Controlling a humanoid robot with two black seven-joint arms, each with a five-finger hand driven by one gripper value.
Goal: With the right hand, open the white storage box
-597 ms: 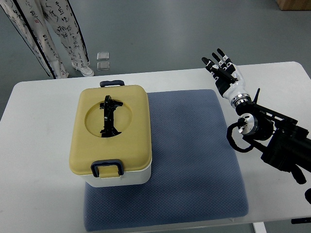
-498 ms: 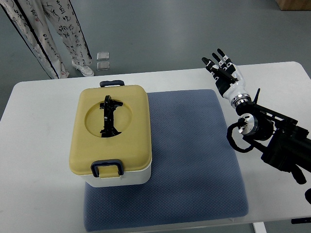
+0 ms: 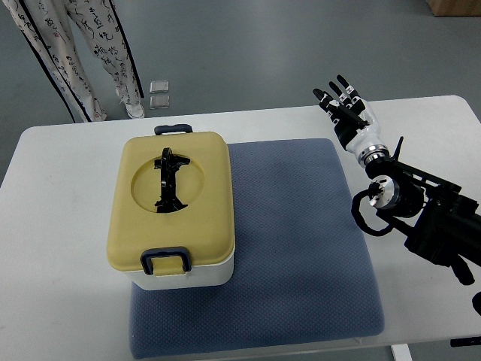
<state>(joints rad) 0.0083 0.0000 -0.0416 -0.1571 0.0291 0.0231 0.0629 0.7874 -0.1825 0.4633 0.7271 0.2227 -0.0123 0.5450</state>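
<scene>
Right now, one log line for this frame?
phase: pre-reach | right hand: open, above table's far right, holding nothing | storage box: lid on, latches down, on blue mat | left arm: unseen

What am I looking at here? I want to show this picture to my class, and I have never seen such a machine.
One camera looks steeply down from the robot's own side. The black arm entering from the right ends in the robot's right hand, fingers spread, holding nothing, over the white table. No left arm shows. On the table lies a blue mat. On its left part stands a white storage box with a yellow lid, a black handle and dark latches, closed. Beyond the table, a person's legs stand on the floor.
</scene>
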